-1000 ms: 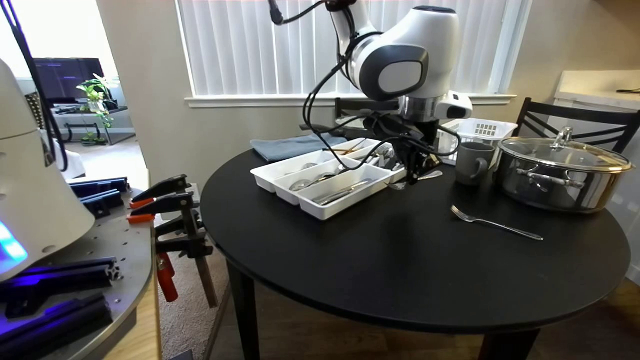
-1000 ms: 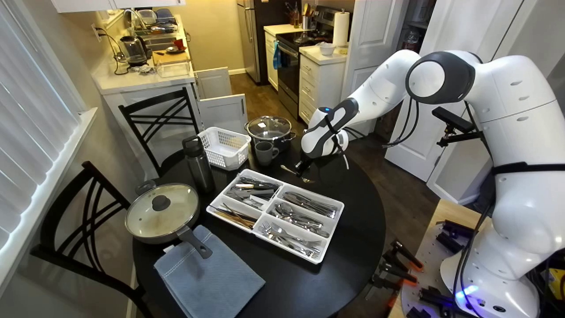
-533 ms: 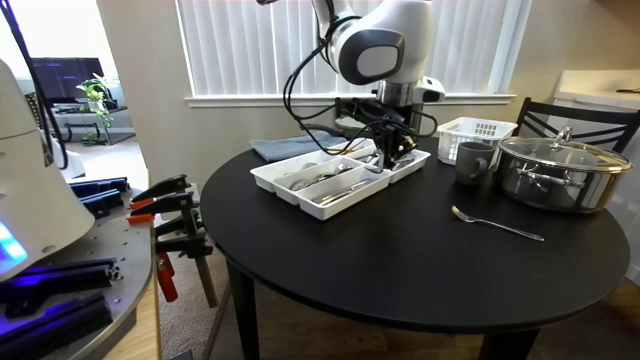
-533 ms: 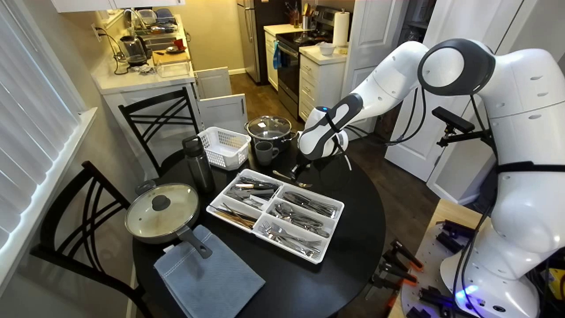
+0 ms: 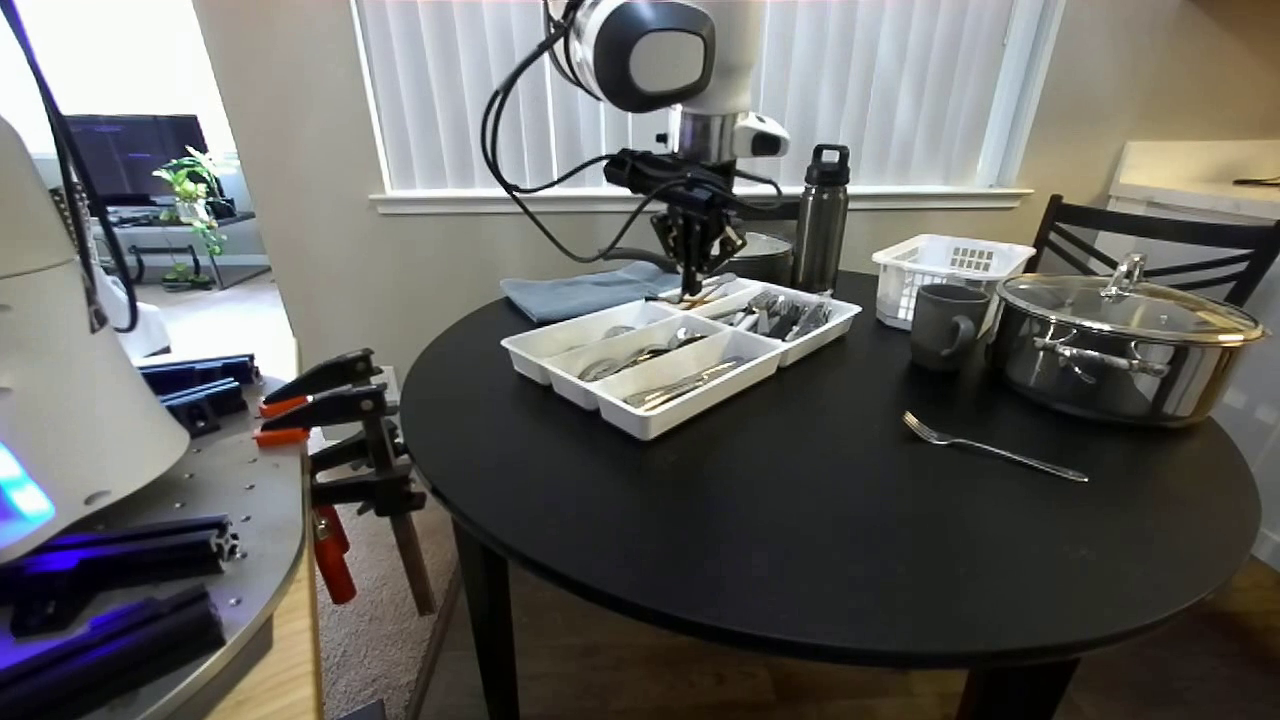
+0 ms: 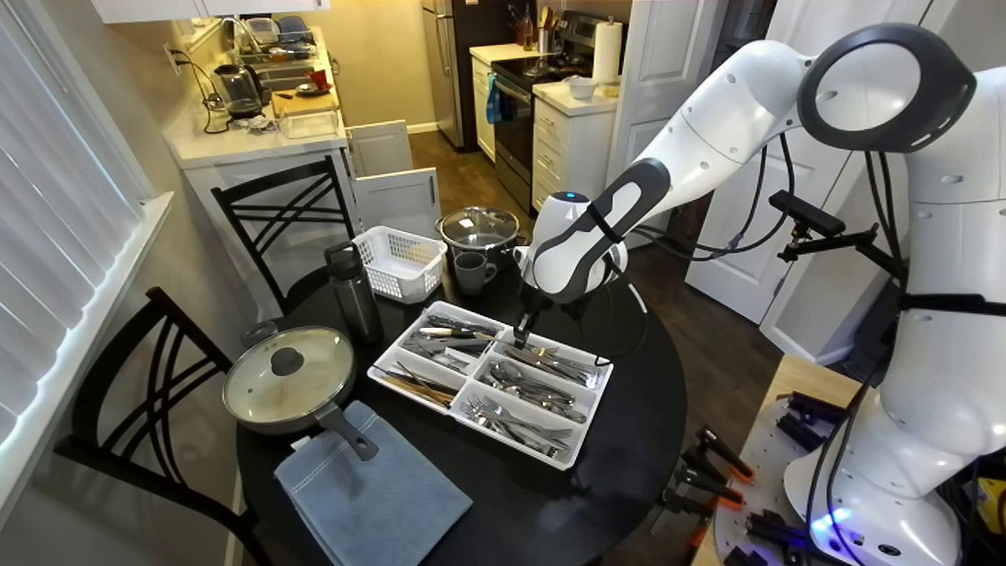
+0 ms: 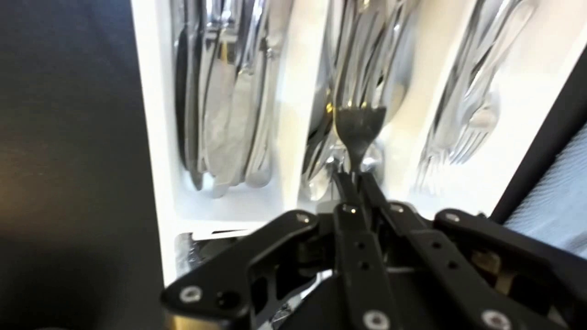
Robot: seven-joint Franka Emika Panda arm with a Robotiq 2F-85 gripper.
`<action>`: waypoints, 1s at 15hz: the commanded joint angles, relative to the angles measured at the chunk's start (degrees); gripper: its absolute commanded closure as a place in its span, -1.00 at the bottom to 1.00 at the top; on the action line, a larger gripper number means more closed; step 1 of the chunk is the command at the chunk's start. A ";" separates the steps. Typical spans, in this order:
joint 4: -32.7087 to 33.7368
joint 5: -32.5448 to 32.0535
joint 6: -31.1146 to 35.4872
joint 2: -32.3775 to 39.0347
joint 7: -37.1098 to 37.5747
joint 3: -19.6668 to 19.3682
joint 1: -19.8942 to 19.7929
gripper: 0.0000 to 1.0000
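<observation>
My gripper is shut on a silver fork, whose tines point away from the fingertips in the wrist view. The gripper is above the white cutlery tray, seen in both exterior views. In the wrist view, the held fork is over the middle compartment of spoons. Knives lie in the compartment to the left and forks in the one to the right. The gripper also shows in both exterior views. Another fork lies on the black table.
A grey mug, a lidded steel pot and a white basket stand beyond the tray. A steel bottle, a lidded pan and a folded blue cloth are around the tray's other side.
The arm has carried the held fork from beside the tray, past its edge, to above the cutlery compartments. The tray and table fork have not moved.
</observation>
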 commanded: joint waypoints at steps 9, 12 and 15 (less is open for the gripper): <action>-6.52 5.84 -21.44 -12.88 0.90 -4.69 11.83 0.97; -5.08 4.65 -25.18 -12.15 6.56 -8.79 16.62 0.97; -3.91 4.16 -25.90 -10.34 10.35 -11.17 19.65 0.97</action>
